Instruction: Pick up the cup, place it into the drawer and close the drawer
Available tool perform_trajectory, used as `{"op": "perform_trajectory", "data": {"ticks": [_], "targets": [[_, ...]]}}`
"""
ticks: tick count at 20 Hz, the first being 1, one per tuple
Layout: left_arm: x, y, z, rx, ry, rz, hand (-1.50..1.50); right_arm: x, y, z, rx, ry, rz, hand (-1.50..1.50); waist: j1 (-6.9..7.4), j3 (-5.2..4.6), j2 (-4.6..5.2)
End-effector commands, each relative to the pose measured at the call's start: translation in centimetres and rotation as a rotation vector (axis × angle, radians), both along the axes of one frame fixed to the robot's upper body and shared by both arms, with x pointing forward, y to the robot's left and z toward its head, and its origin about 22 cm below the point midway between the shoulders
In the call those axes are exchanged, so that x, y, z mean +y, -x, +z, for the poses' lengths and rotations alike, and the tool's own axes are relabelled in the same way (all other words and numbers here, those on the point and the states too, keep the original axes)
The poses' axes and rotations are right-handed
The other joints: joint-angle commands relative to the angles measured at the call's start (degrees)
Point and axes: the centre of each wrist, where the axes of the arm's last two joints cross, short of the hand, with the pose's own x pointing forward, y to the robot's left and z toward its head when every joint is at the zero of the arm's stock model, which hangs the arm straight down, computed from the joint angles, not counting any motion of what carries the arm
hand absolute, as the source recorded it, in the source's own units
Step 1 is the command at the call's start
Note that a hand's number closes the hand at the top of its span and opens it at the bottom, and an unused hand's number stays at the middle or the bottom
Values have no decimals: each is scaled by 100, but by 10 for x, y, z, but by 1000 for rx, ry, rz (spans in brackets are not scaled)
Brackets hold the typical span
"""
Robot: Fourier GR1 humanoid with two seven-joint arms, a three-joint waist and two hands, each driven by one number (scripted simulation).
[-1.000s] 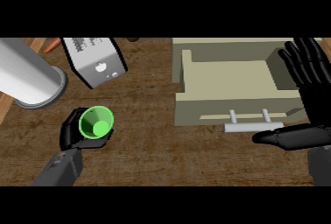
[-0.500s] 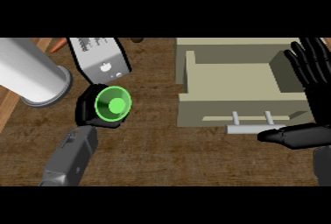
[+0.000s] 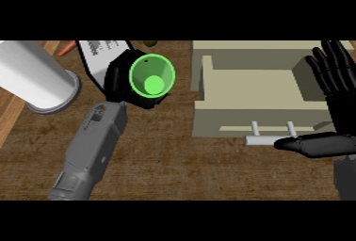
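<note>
A view looking steeply down onto a dark wooden worktop (image 3: 181, 164). The robot's left hand (image 3: 122, 77), black, at the end of a grey forearm that enters from the lower left, is curled round a bright green cup (image 3: 151, 76) — the cup's open mouth faces the viewer, showing its round green base inside. The cup sits in the upper middle of the view, to the left of the drawer and apart from it, partly covering a white box with dark printing (image 3: 101, 52).

At the far left stands a large white cylinder (image 3: 35, 77) with a grey rim, lying across the worktop's edge. A small orange thing (image 3: 67, 47) shows just above it, too little visible to name.

On the right is an open beige drawer (image 3: 254, 87) — its inside is plain and pale, and a light bar handle (image 3: 268, 139) runs along its front. The right hand (image 3: 341, 89) is spread wide at the drawer's right side, fingers straight and pointing up, thumb (image 3: 316, 143) stretched out leftward, its tip in front of the handle's middle.
</note>
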Motion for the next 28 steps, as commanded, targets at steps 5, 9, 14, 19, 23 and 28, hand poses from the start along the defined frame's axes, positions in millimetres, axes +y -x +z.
{"op": "perform_trajectory", "data": {"ticks": [5, 9, 14, 19, 23, 28], "targets": [[-63, -20, 115, -3, -64, -27, 150, 5, -6, -12, -14, -14, -18, -150, -40, -3, 31], [-100, -21, 152, 2, -98, -16, 150, -5, 0, 1, -25, 2, -3, -150, -153, -4, 42], [-121, -33, 150, 149, -182, 23, 150, 2, -7, 8, -20, -4, 23, -150, -259, -3, 85], [-140, -40, 164, 228, -270, 94, 150, 20, -16, 10, -51, -8, 68, -150, -507, 3, 169], [-137, -38, 135, 285, -363, 59, 150, 6, -17, 6, -32, -5, 54, -150, -583, 4, 158], [-128, -36, 102, 375, -485, 28, 150, 25, -23, 20, -66, -1, 137, -150, -1021, 10, 282]]}}
